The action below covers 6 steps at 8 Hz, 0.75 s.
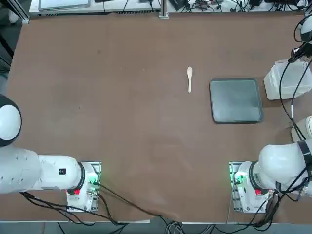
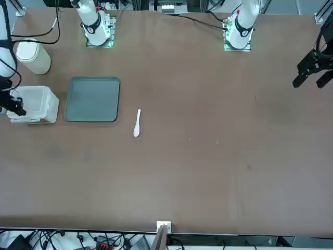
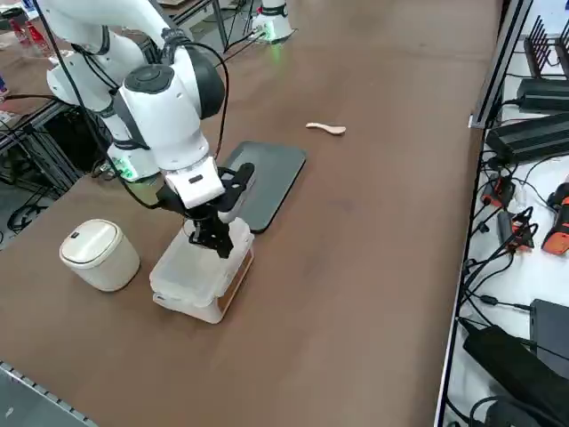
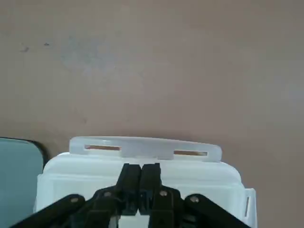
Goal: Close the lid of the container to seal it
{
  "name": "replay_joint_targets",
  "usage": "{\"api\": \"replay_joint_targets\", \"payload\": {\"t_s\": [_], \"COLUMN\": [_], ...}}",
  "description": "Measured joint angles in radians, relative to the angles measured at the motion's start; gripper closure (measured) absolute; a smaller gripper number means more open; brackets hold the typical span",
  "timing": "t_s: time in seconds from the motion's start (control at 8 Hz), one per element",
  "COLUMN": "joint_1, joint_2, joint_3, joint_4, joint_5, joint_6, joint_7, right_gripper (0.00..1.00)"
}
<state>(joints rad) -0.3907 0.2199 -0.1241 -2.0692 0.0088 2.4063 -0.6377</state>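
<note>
Brown counter [image 1: 136, 122] fills the top view; at its right edge sits the container [image 1: 287, 78], its lid [image 3: 191, 262] down. Right gripper [image 4: 141, 183] rests on the lid, fingers [image 4: 130, 180] together. Just left lies a grey tray [image 1: 236, 100], then a spoon [image 1: 189, 78].

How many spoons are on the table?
1. The small pale spoon lies alone on the table, just left of the grey tray in the top view, far from the right pincer pressing on the container's lid. None seems hidden.
</note>
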Motion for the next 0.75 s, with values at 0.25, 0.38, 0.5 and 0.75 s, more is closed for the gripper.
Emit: {"api": "replay_joint_targets", "payload": {"t_s": [0.25,0.38,0.5,0.75], "joint_1": [0.001,0.002,0.005,0.007], "joint_2": [0.009,0.027,0.047,0.045], "joint_3": [0.002,0.005,0.008,0.009], "joint_4": [0.002,0.002,0.003,0.016], "joint_5": [0.006,0.009,0.01,0.01], "joint_6": [0.018,0.029,0.04,0.028], "joint_7": [0.0,0.0,0.001,0.0], "right_gripper": [0.99,0.99,0.99,0.99]}}
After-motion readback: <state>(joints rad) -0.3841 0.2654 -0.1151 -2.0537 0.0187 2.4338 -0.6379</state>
